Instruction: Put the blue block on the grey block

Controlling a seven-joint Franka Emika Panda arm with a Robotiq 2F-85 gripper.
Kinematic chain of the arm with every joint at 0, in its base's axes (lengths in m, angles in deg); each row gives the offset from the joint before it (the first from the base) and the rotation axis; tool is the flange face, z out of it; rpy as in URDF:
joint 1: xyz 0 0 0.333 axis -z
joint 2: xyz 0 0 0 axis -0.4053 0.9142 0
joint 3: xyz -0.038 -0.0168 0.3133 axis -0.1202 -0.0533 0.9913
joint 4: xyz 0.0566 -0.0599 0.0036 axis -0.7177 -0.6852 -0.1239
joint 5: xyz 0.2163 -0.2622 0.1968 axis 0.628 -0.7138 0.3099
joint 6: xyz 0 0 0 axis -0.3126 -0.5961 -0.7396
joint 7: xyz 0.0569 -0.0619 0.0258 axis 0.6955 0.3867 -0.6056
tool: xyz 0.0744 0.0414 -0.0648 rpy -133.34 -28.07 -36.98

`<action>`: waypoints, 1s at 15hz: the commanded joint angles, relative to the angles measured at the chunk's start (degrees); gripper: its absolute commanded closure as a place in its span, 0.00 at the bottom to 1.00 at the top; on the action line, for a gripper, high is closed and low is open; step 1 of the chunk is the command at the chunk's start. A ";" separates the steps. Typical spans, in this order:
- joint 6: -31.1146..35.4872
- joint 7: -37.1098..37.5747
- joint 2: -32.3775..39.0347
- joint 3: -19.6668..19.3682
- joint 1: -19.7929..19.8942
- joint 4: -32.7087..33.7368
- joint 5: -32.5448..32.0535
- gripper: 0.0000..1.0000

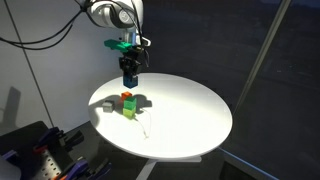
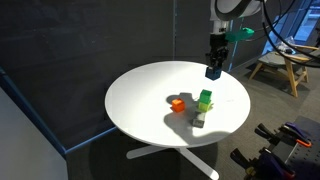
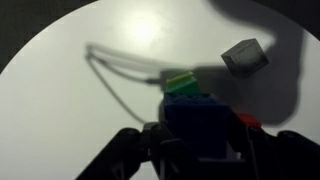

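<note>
My gripper [image 1: 129, 68] is shut on the dark-blue block [image 1: 129, 77] and holds it in the air above the far part of the round white table [image 1: 190, 115]. Both show in the other exterior view too, the gripper [image 2: 214, 62] and the blue block [image 2: 213, 72]. In the wrist view the blue block [image 3: 203, 120] sits between my dark fingers [image 3: 203, 145]. The light-grey block [image 3: 245, 55] lies on the table below, apart from the gripper. It also shows in an exterior view [image 2: 199, 119], next to the green cube.
A green cube [image 2: 205, 98] stands on a yellow-green one and an orange cube [image 2: 177, 103] on the table near the grey block; both also show in an exterior view, green [image 1: 130, 108] and orange [image 1: 127, 97]. Dark panels stand behind the table. A wooden armchair [image 2: 283, 68] stands beyond it.
</note>
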 commanded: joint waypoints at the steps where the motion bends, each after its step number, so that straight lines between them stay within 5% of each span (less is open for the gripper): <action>1: -0.18 0.08 -0.05 -0.34 -0.21 0.11 0.62 0.69; 2: -0.18 0.06 -0.03 -0.38 -0.20 0.12 0.77 0.44; 11: -0.18 0.05 0.33 -0.36 -0.21 0.11 0.77 0.44; 12: 0.00 0.02 0.16 -0.31 -0.24 -0.03 0.93 0.69; 15: 0.20 -0.17 -0.27 0.26 -0.78 -0.52 0.94 0.69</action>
